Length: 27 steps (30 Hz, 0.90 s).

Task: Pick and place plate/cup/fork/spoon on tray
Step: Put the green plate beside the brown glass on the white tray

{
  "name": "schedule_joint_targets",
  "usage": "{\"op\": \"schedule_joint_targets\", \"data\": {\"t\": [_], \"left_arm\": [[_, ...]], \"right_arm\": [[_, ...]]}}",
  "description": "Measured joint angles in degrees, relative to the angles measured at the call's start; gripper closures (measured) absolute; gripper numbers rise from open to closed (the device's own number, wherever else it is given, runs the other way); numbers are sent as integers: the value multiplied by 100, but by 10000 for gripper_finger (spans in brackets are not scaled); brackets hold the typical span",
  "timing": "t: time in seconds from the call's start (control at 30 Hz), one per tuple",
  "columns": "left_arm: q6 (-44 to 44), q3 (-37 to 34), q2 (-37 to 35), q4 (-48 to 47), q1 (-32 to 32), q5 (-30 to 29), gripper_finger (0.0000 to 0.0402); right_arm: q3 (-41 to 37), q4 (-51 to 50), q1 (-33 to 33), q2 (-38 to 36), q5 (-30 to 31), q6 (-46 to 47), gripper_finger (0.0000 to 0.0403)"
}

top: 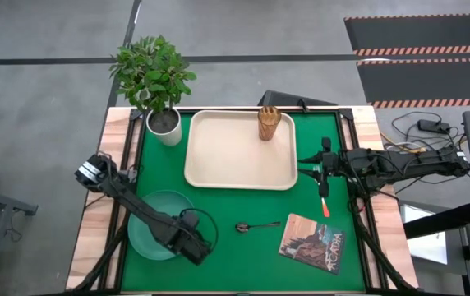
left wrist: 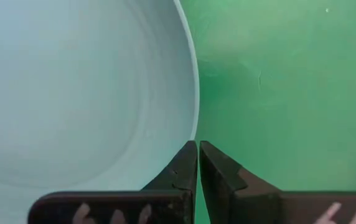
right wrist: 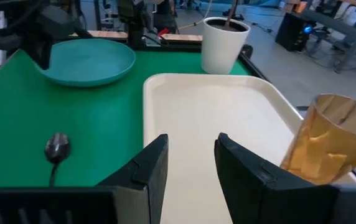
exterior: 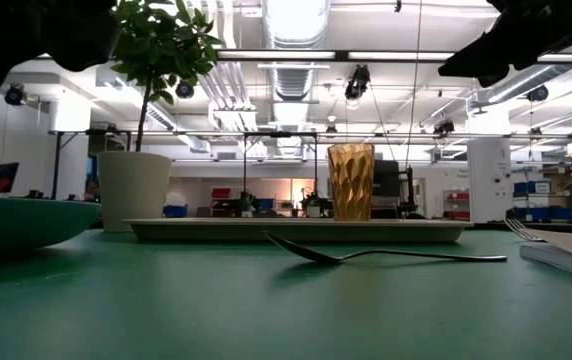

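High view. Large cream-beige rectangular tray at upper centre of frame, empty except for ribbed amber see-through cup upright in its upper right corner, probably already placed. Round teal-green plate at lower left on green mat, off tray. Left gripper at plate's lower right rim, arm crossing over plate; looks set for an edge grasp. Slim dark metal spoon at lower centre, between plate and brown-covered book, untouched. Right gripper just right of tray. Orange-handled fork below it, handle end toward the book. White pot with leafy plant at upper left, touching nothing.

Low view. Spoon flat at centre foreground; cup standing on tray behind. Plate at left edge, lying flat on mat. Fork tines at right edge, above book.

Left wrist view. Two dark fingers pressed together, nearly no gap, at plate's rim edge. Rim hidden at the tips, but fingers shut empty above it. Not yet a rim pinch, though flat plate offers no other hold.

Right wrist view. Fingers spread apart, nothing between them, over tray; cup at right, spoon at left, plate at upper left. Fork not visible here. Judged waiting.
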Motion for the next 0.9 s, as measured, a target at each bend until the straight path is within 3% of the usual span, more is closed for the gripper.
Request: {"op": "schedule_joint_targets", "data": {"t": [0.13, 0.37, 0.5, 0.63, 0.83, 0.9], "left_arm": [[127, -74, -5, 97, -1, -7, 372], [159, -274, 62, 218, 1, -38, 283], [254, -531, 125, 671, 1, -71, 268], [262, -581, 198, 741, 3, -187, 283], [271, -581, 203, 738, 1, -196, 384], [273, -579, 176, 716, 1, -202, 390]], "right_arm": [[0, -104, 2, 13, -196, 61, 282], [-2, -105, 2, 11, -196, 84, 282], [-2, -105, 2, 11, -197, 84, 282], [-2, -107, 2, 11, -194, 78, 282], [-3, -107, 1, 11, -194, 76, 282], [-4, -107, 0, 11, -192, 76, 282]]}}
